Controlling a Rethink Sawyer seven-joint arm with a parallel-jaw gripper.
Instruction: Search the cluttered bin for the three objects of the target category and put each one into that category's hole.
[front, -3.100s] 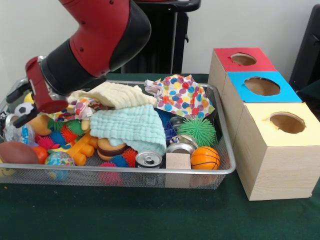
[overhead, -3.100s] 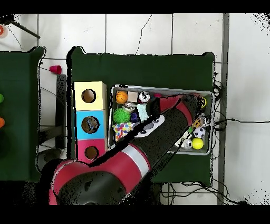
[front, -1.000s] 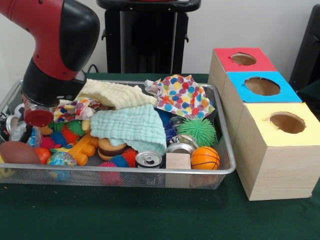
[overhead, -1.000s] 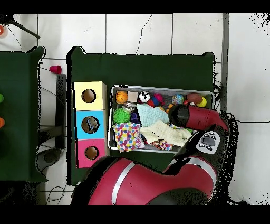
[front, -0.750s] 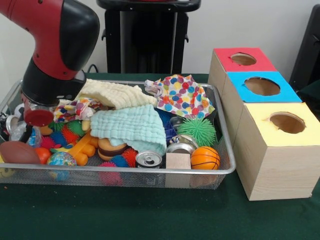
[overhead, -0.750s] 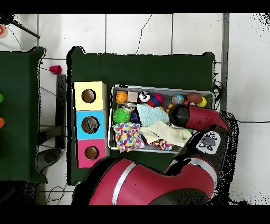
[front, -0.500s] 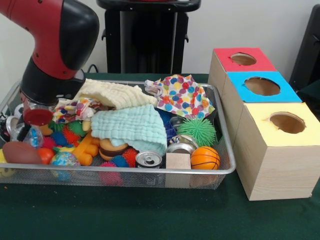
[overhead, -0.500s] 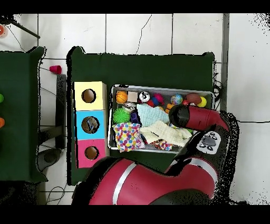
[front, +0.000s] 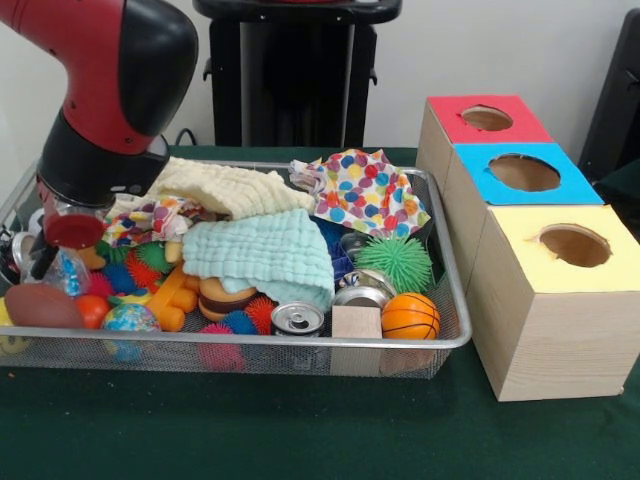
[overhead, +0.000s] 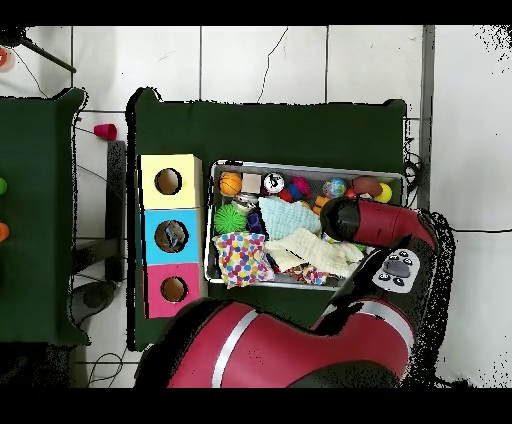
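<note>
The wire-mesh bin (front: 250, 343) lies on the green table, full of toys and cloths; it also shows in the overhead view (overhead: 305, 166). My gripper (front: 55, 258) is down in the bin's left end, under the red and black arm. A see-through, glinting plastic bottle (front: 68, 272) sits right at the gripper; I cannot tell whether it is held. Other bottles are hidden in the clutter. The blue-topped box's hole (front: 525, 172) is right of the bin, in the middle of three boxes. In the overhead view the arm (overhead: 375, 222) hides the gripper, and the blue hole (overhead: 171, 236) shows something inside.
Yellow, mint and polka-dot cloths (front: 365, 190) cover the bin's middle. Silver cans (front: 298, 318), a wooden block (front: 356, 322), a mini basketball (front: 410, 315), a green spiky ball (front: 400, 262) and a football (front: 40, 305) lie along the front. Red-topped (front: 487, 118) and yellow-topped (front: 575, 245) boxes flank the blue one.
The arm has risen slightly, and the gripper sits a little higher in the bin's left end. The see-through bottle by it has moved a little. The football has shifted slightly.
</note>
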